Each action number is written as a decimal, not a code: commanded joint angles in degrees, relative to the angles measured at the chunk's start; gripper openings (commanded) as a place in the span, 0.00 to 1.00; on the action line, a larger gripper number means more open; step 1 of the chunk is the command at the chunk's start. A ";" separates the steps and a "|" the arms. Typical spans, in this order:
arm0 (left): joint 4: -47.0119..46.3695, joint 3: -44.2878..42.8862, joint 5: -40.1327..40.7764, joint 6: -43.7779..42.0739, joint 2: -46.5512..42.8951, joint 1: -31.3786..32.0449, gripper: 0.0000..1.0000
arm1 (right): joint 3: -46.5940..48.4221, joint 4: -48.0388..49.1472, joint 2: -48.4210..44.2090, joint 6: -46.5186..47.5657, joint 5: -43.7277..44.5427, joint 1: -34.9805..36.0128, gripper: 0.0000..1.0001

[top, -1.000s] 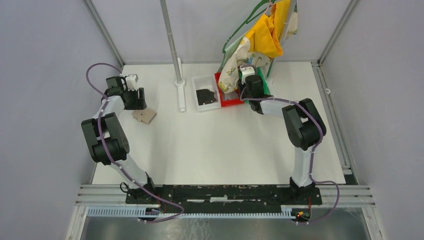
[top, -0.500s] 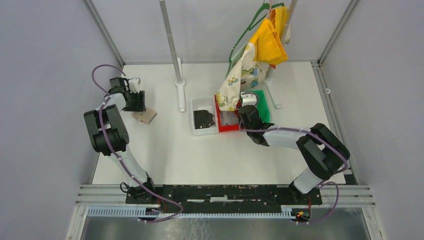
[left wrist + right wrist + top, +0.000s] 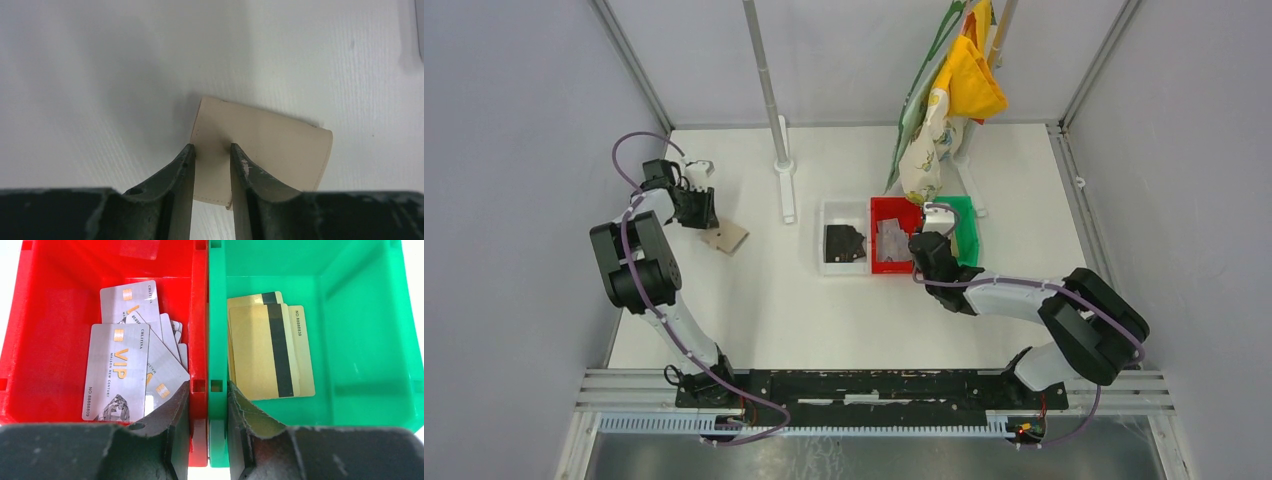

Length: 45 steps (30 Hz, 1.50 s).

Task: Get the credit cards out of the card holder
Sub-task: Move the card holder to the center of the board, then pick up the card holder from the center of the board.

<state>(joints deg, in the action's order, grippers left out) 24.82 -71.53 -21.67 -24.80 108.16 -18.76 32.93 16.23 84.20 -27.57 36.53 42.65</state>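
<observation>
While my L tool sits part-open over tan leather card holder, R tool grips wall of red plastic bin. Bin holds silver cards.

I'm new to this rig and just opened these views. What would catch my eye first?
The red bin of silver VIP cards and the green bin of gold cards sit side by side mid-table, with the right claw pinching their adjoining walls. Next come the yellow cloths hanging over the table's far edge. At far left, the left claw sits over the tan card holder lying flat.
</observation>
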 commanded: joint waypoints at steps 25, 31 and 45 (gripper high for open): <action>17.54 14.92 -7.52 -4.61 -19.71 28.76 0.02 | 1.76 3.27 -7.94 3.44 -8.28 2.87 0.75; 23.16 14.92 -11.08 -6.38 -24.00 30.89 0.02 | 3.54 -0.65 -13.57 4.45 -17.49 4.50 0.90; 15.53 14.14 2.34 -1.58 -17.91 25.48 0.95 | 2.67 -1.28 -15.16 5.85 -19.54 13.41 0.98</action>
<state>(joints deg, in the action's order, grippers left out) 43.90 -56.18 -22.50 -28.40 86.06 9.78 34.61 14.44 69.93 -22.63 16.69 55.13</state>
